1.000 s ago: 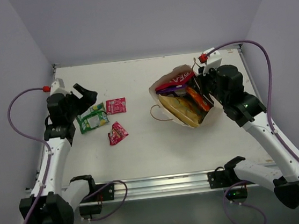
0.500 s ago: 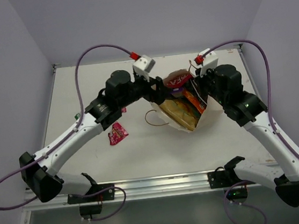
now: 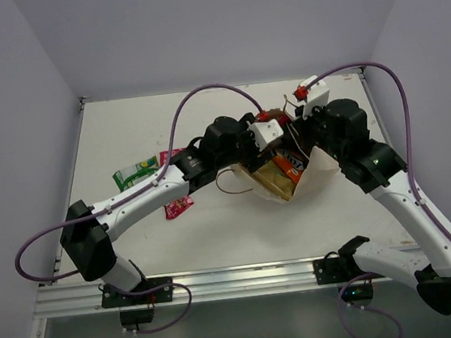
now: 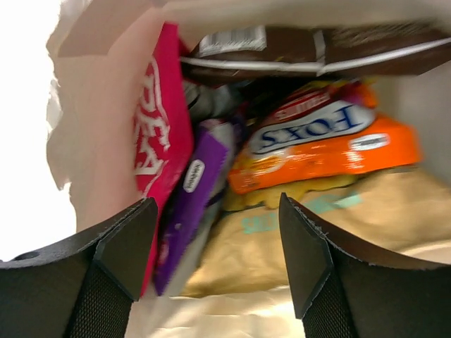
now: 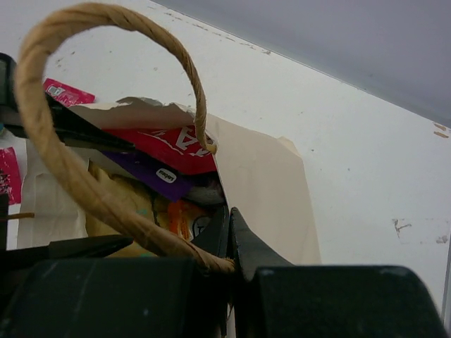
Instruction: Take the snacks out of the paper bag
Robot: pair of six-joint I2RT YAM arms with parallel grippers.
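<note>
Three loose packets lie left on the table; the bag sits right of centre. The left gripper, spread wide, hangs over packets inside; the right gripper pinches its rim.

A white counter sits boxed in on three sides. Behind the counter rises a plain, pale lilac-grey back wall. Matching side walls stand along the counter's left and right edges. A silver metal rail runs along the counter's near edge, and beyond that lies a dull grey-green surface, possibly the floor. The light is soft and even, with faint shadows. Close up, the counter near the wall's foot shows small dark scuffs.
</note>
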